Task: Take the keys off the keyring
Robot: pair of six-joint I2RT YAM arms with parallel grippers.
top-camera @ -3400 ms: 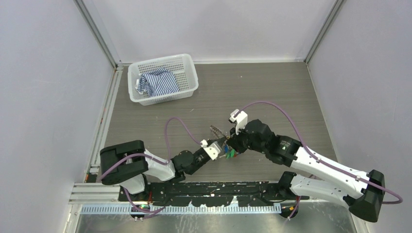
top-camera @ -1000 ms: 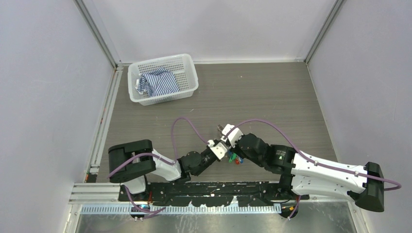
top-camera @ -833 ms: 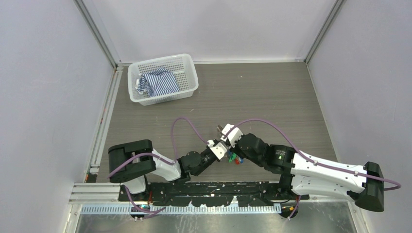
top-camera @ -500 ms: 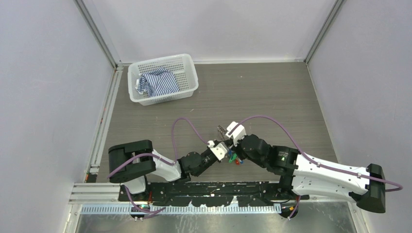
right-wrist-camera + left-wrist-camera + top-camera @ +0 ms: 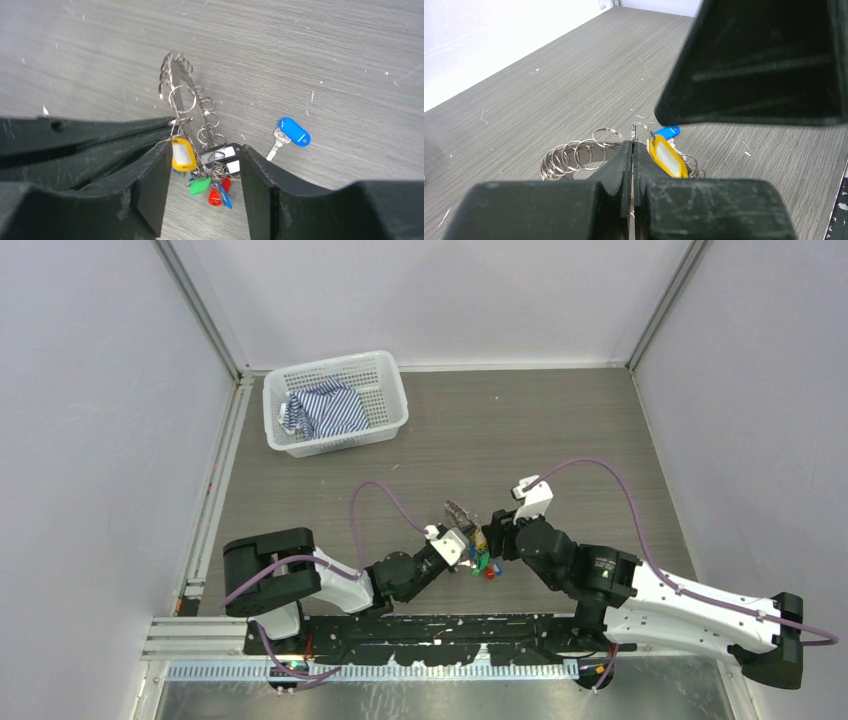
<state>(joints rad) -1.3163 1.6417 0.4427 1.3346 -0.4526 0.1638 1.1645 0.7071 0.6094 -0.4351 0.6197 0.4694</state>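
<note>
My left gripper (image 5: 632, 146) is shut on the thin wire of the keyring (image 5: 186, 80), which is fringed with small split rings (image 5: 574, 154). Below the grip hangs a bunch of keys (image 5: 215, 175) with yellow (image 5: 667, 156), green, red, blue and black tags. In the top view the left gripper (image 5: 465, 538) holds the keyring (image 5: 458, 510) well above the table. My right gripper (image 5: 205, 150) is open, and its fingers (image 5: 150, 185) stand on either side of the hanging bunch without touching it. One blue-tagged key (image 5: 292, 132) lies apart on the table, right of the bunch.
A white mesh basket (image 5: 380, 368) with a striped blue-and-white cloth (image 5: 322, 408) stands at the back left. The grey wood-grain table is walled on three sides. The two arms meet near the table's front middle, with the right gripper (image 5: 492, 540) close to the left.
My right gripper has opened wide and drawn back to the right, away from the left gripper. The left arm and the keyring have stayed put.
</note>
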